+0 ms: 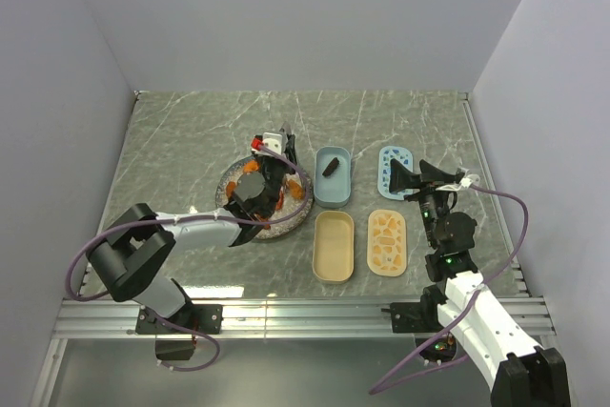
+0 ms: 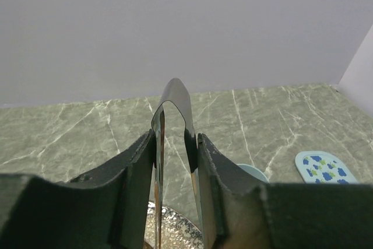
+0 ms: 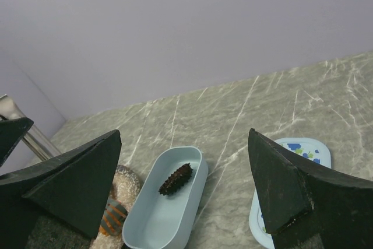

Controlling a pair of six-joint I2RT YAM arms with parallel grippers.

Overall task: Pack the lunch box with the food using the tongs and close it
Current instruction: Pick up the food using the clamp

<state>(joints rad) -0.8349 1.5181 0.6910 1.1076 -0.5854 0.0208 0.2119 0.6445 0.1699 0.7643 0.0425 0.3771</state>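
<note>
While the left gripper (image 2: 175, 144) is clenching one pair of metal tongs (image 2: 175, 100) between its fingers, it is hovering over the single round speckled plate (image 1: 272, 234). Its body is covering most of the food lying there. Only a few orange chunks (image 1: 297, 192) are showing around it, so I cannot give a full count. One dark brown piece (image 1: 330, 167) is lying alone inside the blue tub (image 1: 335, 195).

Two oval tubs are sitting just right of the plate on the marble table (image 1: 172, 140): the blue tub farther out and the beige tub (image 1: 334, 246) nearer the arms. Two lids are lying flat to their right, a blue-patterned lid (image 1: 393, 161) and an orange-patterned lid (image 1: 387, 242). The right gripper (image 1: 419, 178) is hanging with its jaws spread wide, grasping nothing, and is overlapping part of the blue-patterned lid.
</note>
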